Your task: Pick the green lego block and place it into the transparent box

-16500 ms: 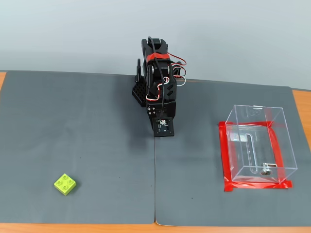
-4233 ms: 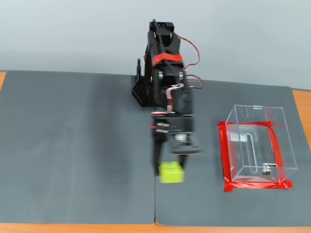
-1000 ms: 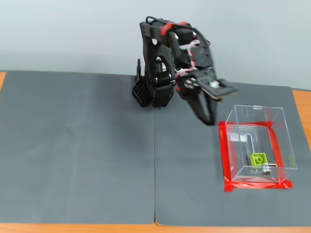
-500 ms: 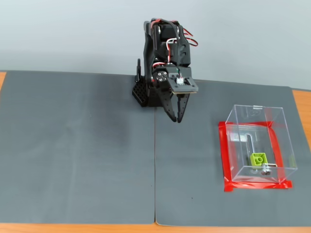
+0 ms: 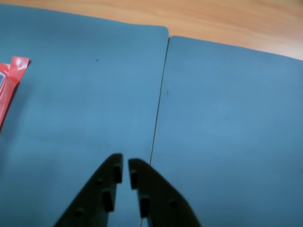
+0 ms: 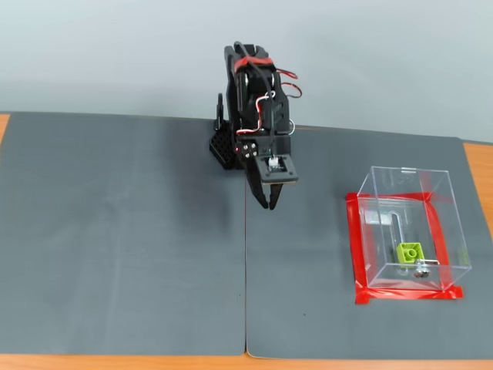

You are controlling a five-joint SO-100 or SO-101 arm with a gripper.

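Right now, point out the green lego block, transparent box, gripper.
green lego block (image 6: 410,252), fixed view, studded top.
transparent box (image 6: 443,202), fixed view, right wall.
gripper (image 6: 270,205), fixed view, between fingers' tips.

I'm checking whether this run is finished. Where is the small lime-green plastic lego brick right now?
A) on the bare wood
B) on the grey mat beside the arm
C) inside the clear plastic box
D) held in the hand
C: in the fixed view the small lime-green plastic lego brick sits inside the clear plastic box, and the hand holds nothing.

Mat (image 6: 139,247) bare around pincer (image 6: 271,204); transparent box (image 6: 408,231) only obstacle, open-topped.
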